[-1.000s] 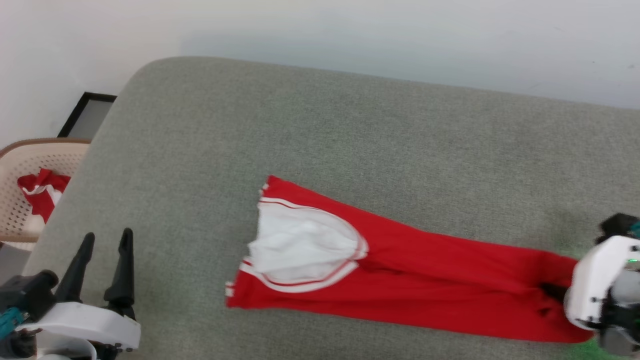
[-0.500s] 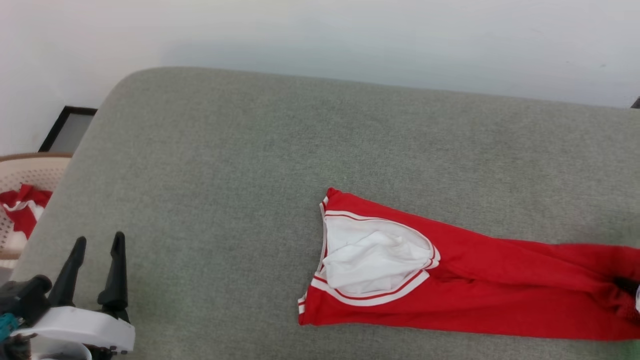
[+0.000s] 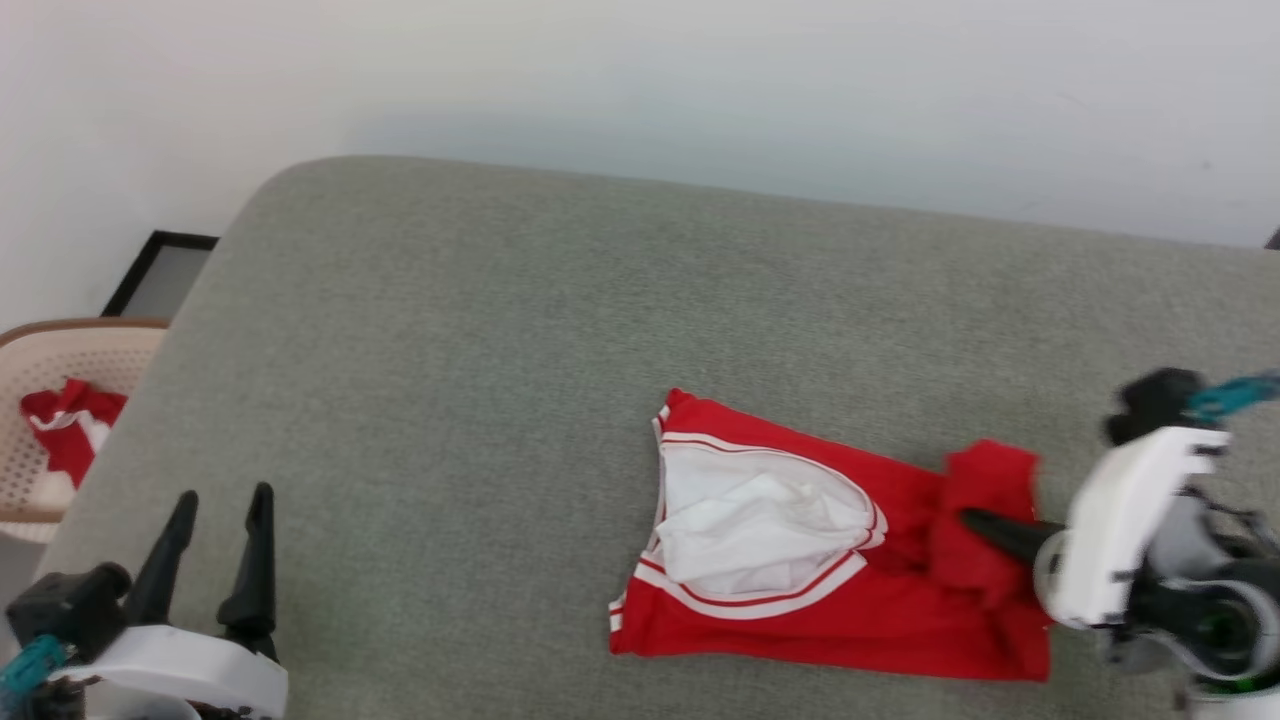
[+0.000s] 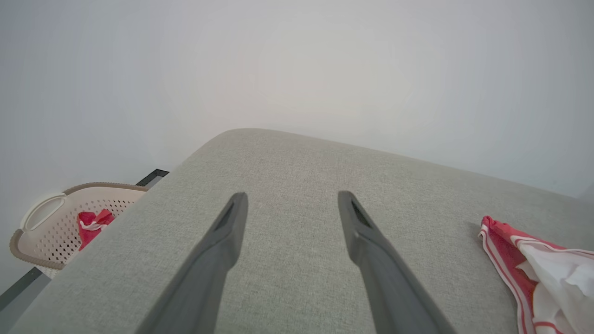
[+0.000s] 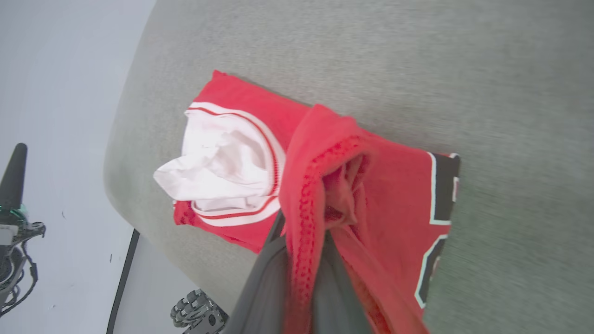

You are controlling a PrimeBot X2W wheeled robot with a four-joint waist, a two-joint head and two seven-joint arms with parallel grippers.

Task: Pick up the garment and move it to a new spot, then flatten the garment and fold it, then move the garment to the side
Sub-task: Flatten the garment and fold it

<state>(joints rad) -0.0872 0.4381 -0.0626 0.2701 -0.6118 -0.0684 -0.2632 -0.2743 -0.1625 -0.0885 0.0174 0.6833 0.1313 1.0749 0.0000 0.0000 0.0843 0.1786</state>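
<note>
Garment (image 3: 830, 560) – lies on the grey cushioned surface (image 3: 480, 330), right of centre and toward the near edge. Its long axis runs left to right. The white-lined, stripe-trimmed opening is at the left end. At the right end a bunched red fold is raised above the flat layer.

Right gripper (image 3: 978, 522) – pointed left, along the garment's long axis. The jaws are closed on the raised red fold. In the right wrist view the cloth is seen pinched between the two dark fingers and draped over them. The black-and-white print is exposed on the lower layer, to the right of the fold.

Left gripper (image 3: 223, 492) – at the near left, well apart from the garment. The jaws are spread wide and nothing is held. In its wrist view only bare cushion is seen between the fingers, with the garment's striped edge off to the right.

Beige basket (image 3: 60, 335), with a small red-and-white cloth (image 3: 70, 425) in it, is noted beyond the cushion's left end. It is not part of the work.

Key relation: the rest of the garment lies to the left of the held fold, in line with the right gripper's fingers. The right arm is much the nearer and is already engaged.

Judgement: a lengthwise fold is in hand. The held end would need to be taken left over the body, toward the white-trimmed end, and laid flat there. Bunching of the pinched cloth may leave a lumpy fold.
</note>
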